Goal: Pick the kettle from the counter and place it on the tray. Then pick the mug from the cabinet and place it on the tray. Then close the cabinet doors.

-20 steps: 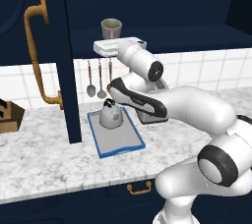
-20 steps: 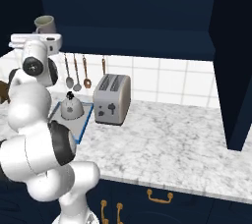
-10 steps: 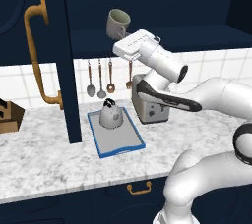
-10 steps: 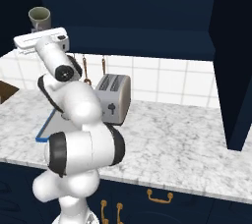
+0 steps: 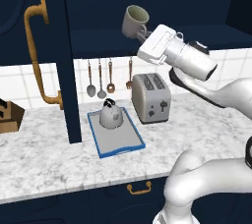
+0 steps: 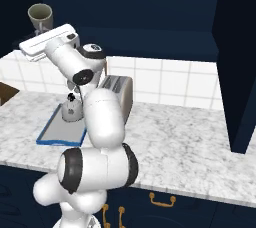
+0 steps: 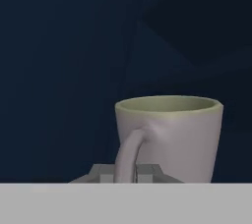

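White arm raised, end effector [image 5: 141, 35] gripping tilted mug [image 5: 134, 20], kettle [image 5: 110, 114] on tray [image 5: 129, 141]

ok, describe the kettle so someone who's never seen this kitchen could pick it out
Find the marble counter below the open navy wall cabinet; a blue-rimmed tray lies on it, just left of the boxy silver toaster. The kettle stands on that tray: a small pale dome with a black knob on top, rounder and lower than the toaster.

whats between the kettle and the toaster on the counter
Nothing stands there. In the left base view the kettle sits on the tray; past the tray's blue rim, bare counter reaches the toaster.
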You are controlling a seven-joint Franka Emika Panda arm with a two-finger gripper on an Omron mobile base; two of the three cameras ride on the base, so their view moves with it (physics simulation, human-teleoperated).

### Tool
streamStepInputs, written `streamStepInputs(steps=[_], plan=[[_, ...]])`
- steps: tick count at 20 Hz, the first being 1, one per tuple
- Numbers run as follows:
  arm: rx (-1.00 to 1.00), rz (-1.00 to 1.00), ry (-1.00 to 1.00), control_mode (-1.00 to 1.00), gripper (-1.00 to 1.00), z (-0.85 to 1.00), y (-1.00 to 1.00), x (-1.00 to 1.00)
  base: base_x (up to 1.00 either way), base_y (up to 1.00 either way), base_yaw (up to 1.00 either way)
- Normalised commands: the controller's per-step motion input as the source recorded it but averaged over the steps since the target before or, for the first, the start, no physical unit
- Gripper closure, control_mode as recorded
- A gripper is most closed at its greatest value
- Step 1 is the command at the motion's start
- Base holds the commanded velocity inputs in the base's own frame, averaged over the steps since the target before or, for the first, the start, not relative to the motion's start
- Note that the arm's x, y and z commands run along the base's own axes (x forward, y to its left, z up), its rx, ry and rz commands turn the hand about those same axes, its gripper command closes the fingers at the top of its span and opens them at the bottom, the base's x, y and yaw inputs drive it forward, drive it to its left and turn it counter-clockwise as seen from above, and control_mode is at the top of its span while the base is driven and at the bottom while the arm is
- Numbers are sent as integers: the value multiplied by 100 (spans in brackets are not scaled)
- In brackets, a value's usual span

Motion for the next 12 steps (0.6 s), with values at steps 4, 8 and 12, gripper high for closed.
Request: streamStepInputs(steps=[4, 8, 12], plan=[[-13, 18, 18, -100, 100, -11, -16, -39, 0, 0, 0], [-8, 18, 16, -100, 100, -23, -28, -51, 0, 0, 0], [-1, 22, 9, -100, 100, -46, -44, -70, 0, 0, 0]])
